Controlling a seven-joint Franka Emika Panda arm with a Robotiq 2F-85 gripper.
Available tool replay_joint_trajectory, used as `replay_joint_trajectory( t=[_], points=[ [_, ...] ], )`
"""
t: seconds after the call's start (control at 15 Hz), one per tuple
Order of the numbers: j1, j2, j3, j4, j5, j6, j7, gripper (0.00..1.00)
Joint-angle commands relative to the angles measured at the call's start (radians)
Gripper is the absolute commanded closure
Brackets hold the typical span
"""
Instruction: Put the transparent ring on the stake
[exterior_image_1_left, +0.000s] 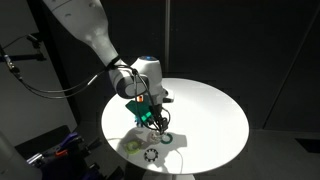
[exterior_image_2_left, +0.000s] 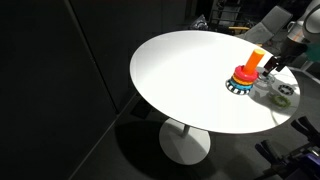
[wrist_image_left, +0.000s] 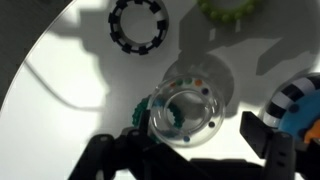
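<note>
We see the pincer open wide, low over the white table. The transparent ring lies flat between its two fingers. It holds nothing tight. The stake stands just beside the ring.

Wrist view: green ring cut by top edge. Stake cut by right edge, blurred; only striped base rim and blue-orange patch visible. Gripper dark, out of focus, fingers run off bottom edge; whether it grips transparent ring unclear. Exterior view: table wholly within frame; small rings near stake tiny but can be told apart by colour.
</note>
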Motion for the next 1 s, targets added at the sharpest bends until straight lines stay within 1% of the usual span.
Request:
replay_joint_trajectory(
  t=[0.0,0.33,0.4,0.47,0.53,0.67,0.93],
  points=[
    [0.021,-0.058,-0.009,0.017,-0.013,-0.063,0.043,0.34],
    [0.033,-0.091,-0.006,0.024,-0.007,-0.089,0.055,0.34],
    [0.033,-0.092,-0.007,0.022,-0.006,-0.091,0.055,0.32],
    [0.033,-0.092,-0.009,0.020,-0.008,-0.091,0.055,0.03],
    [0.034,-0.089,-0.012,0.018,-0.012,-0.091,0.058,0.05],
    [0.037,-0.085,-0.021,0.016,-0.019,-0.094,0.070,0.00],
    [0.038,-0.071,-0.042,0.017,-0.027,-0.102,0.099,0.00]
  ],
)
